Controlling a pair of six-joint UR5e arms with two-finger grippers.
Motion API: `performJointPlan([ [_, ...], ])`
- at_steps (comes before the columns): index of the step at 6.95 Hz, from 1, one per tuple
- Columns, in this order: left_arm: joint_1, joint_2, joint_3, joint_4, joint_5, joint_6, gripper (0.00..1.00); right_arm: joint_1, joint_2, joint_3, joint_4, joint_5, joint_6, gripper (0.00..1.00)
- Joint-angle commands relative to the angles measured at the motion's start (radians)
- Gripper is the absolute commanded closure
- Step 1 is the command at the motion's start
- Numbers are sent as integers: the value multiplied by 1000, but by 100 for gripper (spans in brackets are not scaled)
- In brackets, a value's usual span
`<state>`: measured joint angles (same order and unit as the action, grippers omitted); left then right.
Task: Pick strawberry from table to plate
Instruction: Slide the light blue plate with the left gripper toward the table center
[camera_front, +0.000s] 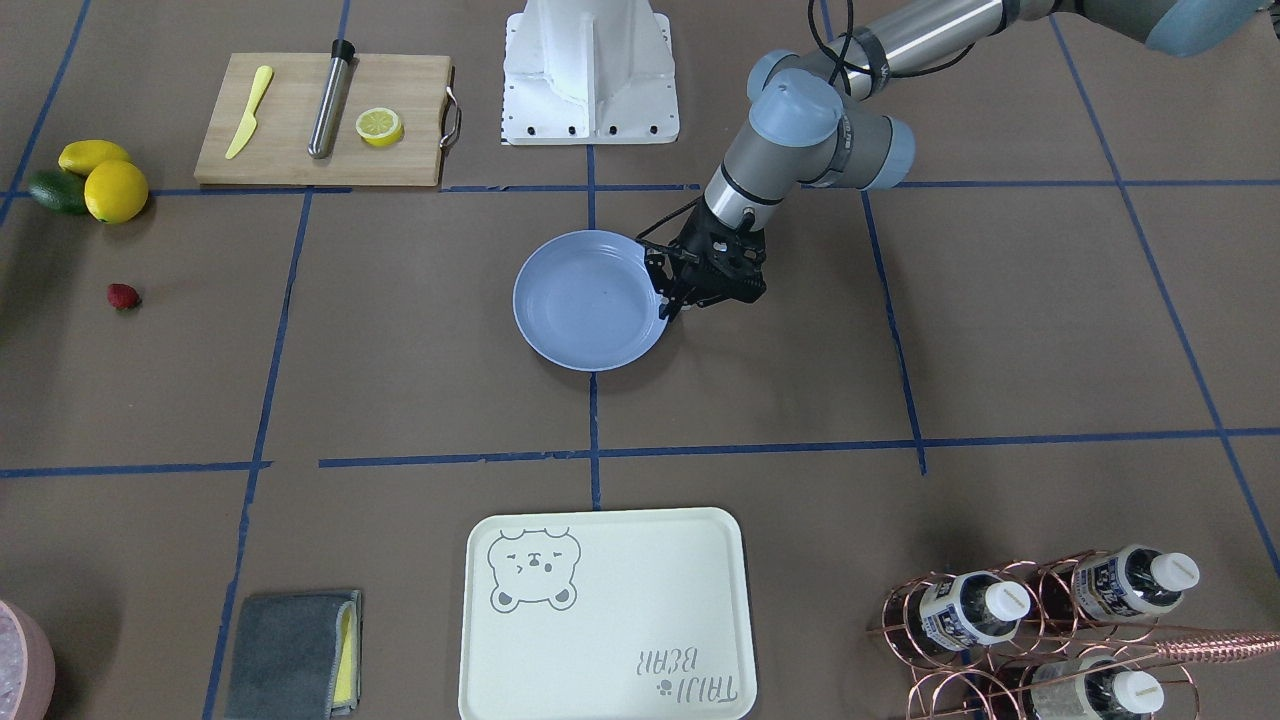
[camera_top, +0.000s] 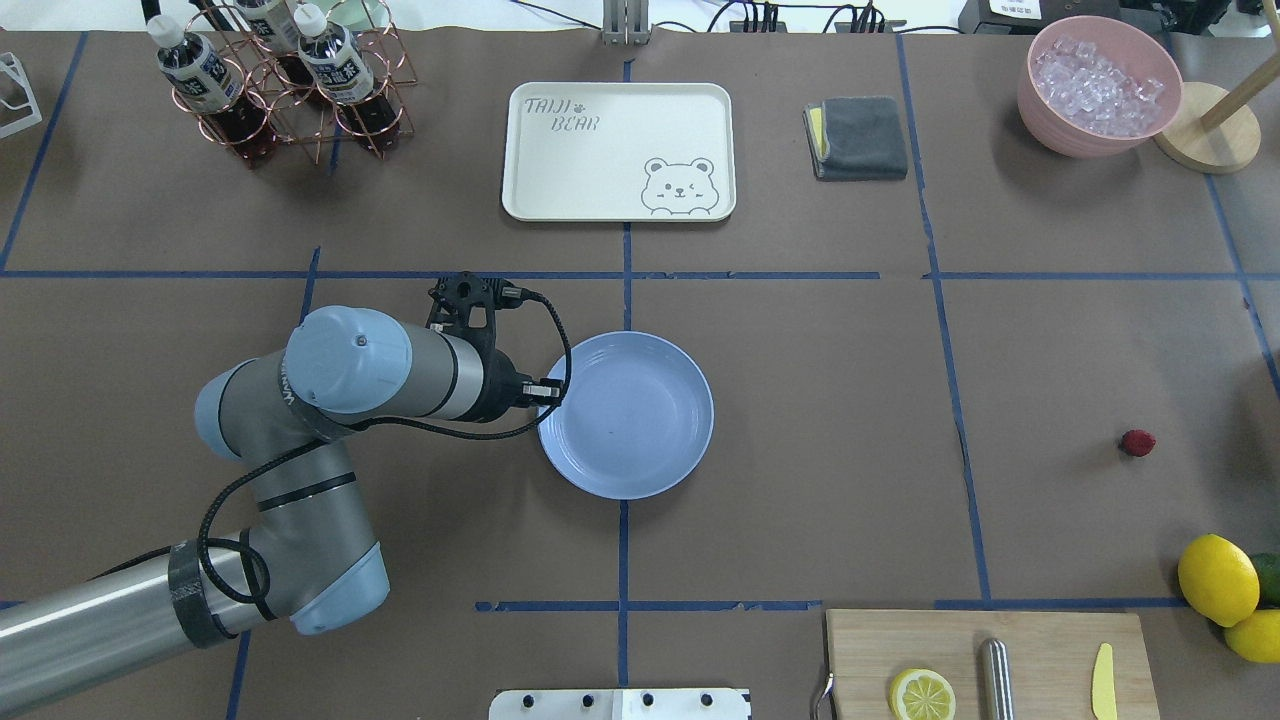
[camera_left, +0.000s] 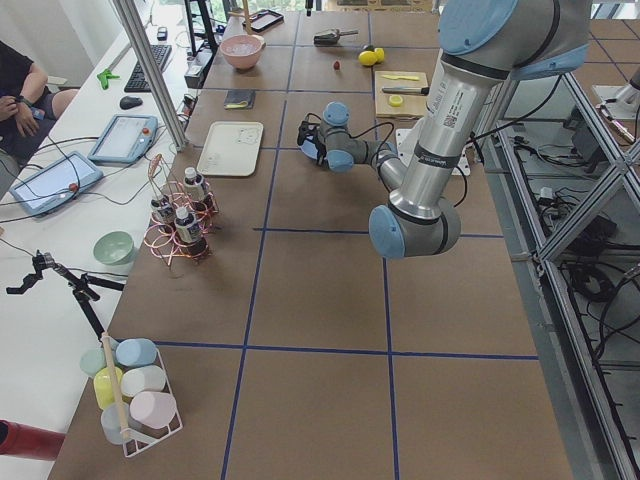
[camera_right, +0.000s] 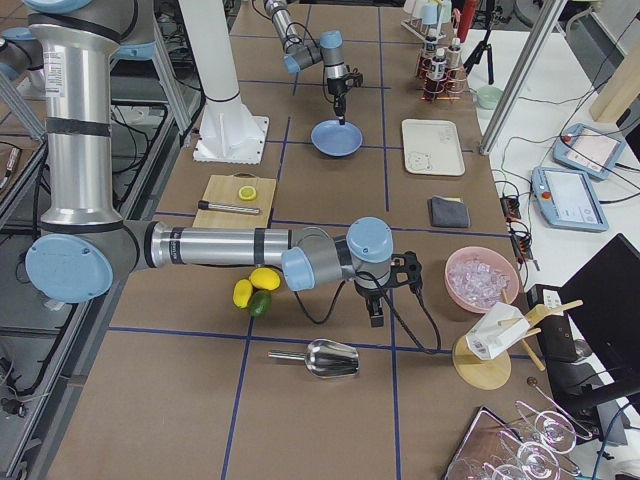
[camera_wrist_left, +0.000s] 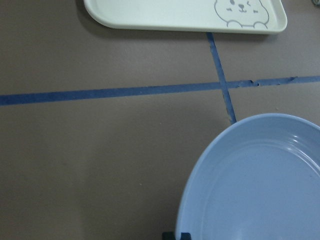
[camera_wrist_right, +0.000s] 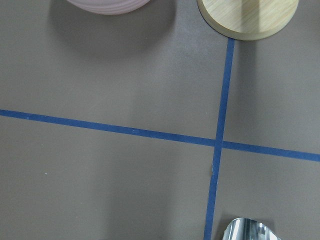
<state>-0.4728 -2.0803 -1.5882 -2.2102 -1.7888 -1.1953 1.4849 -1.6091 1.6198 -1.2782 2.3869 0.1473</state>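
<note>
Bowl (camera_top: 1045, 130) holds ice (camera_top: 1100, 80); strawberry (camera_top: 1137, 442) on table (camera_top: 800, 400), apart from plate (camera_top: 627, 415).

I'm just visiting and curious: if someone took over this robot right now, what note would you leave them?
Left claw: fingers close together at the rim of the blue plate; a grip can't be confirmed.
Right claw: low over the table near the metal scoop; open or shut can't be told.
Strawberry: on the table, robot's right side, far from the plate.
Done: nothing; the plate is empty.
To do: grasp strawberry, carry it to the plate, release.
</note>
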Motion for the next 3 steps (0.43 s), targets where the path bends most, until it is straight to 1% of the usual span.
performJointPlan([
  [1,3,-3,19,-5,2,0,100,0,0,-1,0,0,0,0],
  [2,3,-3,19,-6,2,0,94,0,0,0,-1,0,0,0],
  [3,3,-3,17,-8,2,2,44,0,0,0,-1,0,0,0],
])
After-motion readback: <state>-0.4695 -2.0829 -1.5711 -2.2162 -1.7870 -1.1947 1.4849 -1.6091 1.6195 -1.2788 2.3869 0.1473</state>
